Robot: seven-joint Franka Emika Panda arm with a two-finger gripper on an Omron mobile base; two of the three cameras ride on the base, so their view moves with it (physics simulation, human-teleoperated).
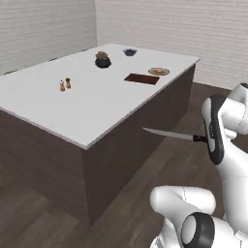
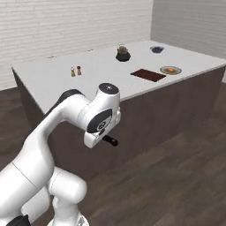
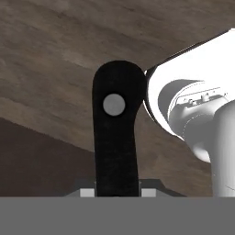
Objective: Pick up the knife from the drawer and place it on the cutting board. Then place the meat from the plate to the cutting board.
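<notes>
Jaws were clamped tight on the black handle of the slim silver-bladed knife [image 1: 170,134]; I saw my gripper [image 3: 117,192] hold it level in the air beside the counter [image 1: 97,104], well short of the dark reddish-brown wooden cutting board [image 1: 142,78]. Nearby, the small orange-pink meat [image 1: 157,71] lay on the round cream-rimmed plate [image 1: 164,73].
</notes>
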